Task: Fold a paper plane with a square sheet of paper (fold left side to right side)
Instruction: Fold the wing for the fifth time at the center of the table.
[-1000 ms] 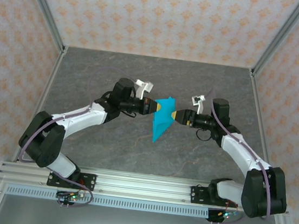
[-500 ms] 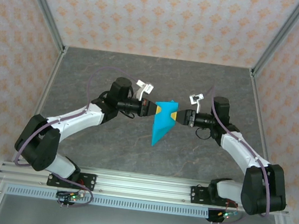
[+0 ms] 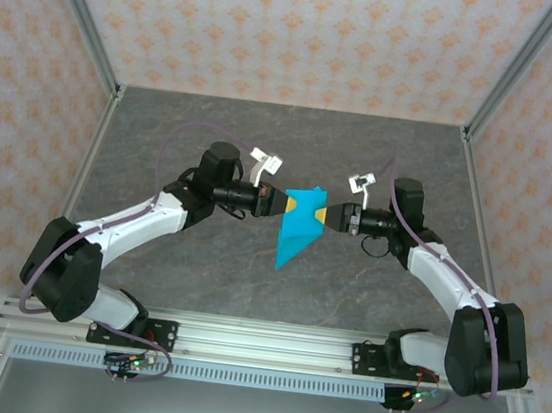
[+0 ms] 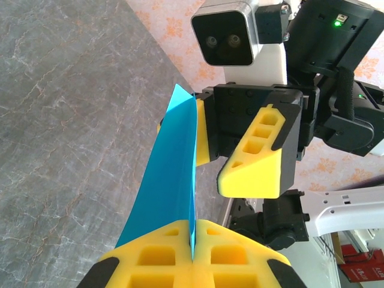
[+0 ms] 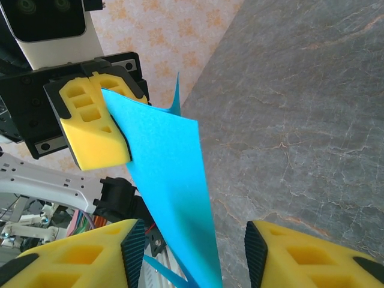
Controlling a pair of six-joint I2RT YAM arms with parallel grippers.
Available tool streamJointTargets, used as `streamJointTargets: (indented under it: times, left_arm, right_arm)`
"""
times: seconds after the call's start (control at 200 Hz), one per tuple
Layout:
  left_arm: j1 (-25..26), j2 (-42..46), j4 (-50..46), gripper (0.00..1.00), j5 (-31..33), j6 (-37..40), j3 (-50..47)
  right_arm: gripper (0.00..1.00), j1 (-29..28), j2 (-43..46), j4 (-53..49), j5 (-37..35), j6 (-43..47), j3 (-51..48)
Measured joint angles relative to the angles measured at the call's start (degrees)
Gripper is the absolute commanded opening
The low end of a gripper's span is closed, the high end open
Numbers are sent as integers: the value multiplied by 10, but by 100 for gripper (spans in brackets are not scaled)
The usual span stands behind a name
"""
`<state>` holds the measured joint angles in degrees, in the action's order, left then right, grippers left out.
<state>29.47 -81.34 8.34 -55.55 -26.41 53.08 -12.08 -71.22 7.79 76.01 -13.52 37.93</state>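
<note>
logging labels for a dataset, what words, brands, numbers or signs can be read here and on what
None can be read.
Folded bright cyan-blue paper: plain, unmarked.
Yellow foam fingers: no markings.
Small red object, lower right corner of the left wrist view: too blurred to tell whether it carries text.

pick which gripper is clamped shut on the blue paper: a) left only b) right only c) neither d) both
a: the left gripper is pressed shut on the folded blue paper, while the right gripper stands open with the sheet in the gap between its fingers.
</note>
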Motion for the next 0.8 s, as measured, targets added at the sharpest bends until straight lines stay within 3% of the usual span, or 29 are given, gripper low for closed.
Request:
streamJointTargets:
  times: [0.355, 0.801]
  left_arm:
    - [0, 0, -5, 0, 0, 0, 0]
    - [0, 0, -18, 0, 3, 10, 0]
  right_arm:
    - [33, -4, 0, -13, 10, 21, 0]
    - [7, -4, 0, -65, 9, 59, 8]
